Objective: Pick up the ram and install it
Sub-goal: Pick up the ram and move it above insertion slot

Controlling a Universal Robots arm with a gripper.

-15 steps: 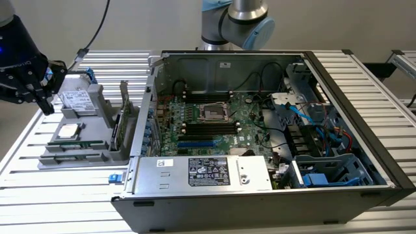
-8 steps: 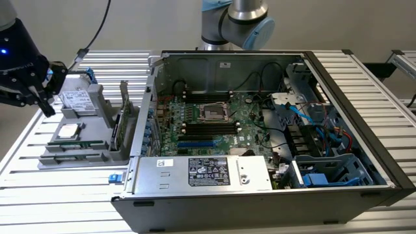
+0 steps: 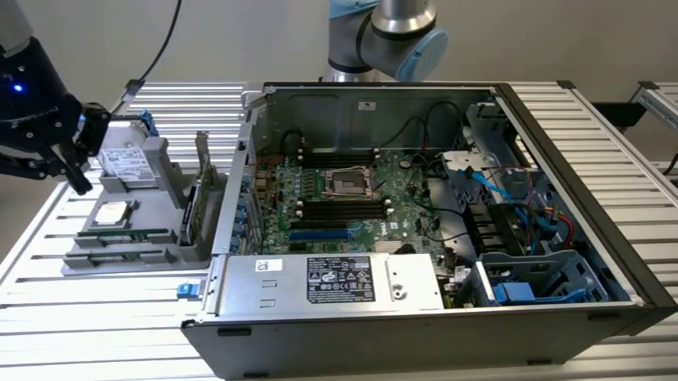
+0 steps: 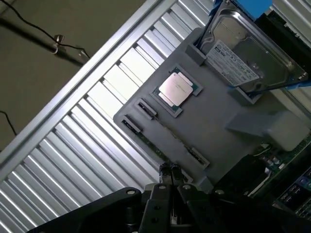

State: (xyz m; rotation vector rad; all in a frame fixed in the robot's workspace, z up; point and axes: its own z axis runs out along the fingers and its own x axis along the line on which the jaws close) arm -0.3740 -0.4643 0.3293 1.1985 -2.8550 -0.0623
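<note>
Wrist view shows me my pincer [image 4: 170, 170] with its fingertips pressed together, empty, hovering above the grey holder [image 4: 218, 111]. The ram [image 4: 151, 141] lies in that holder's slot near the processor [image 4: 176, 90], on the tabletop [image 4: 97, 131].

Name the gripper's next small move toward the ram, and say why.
Probably ease down toward the ram, which stands on edge in its slot on the gray tray beside the processor; the gripper hovers above the tray, apart from the ram.
</note>
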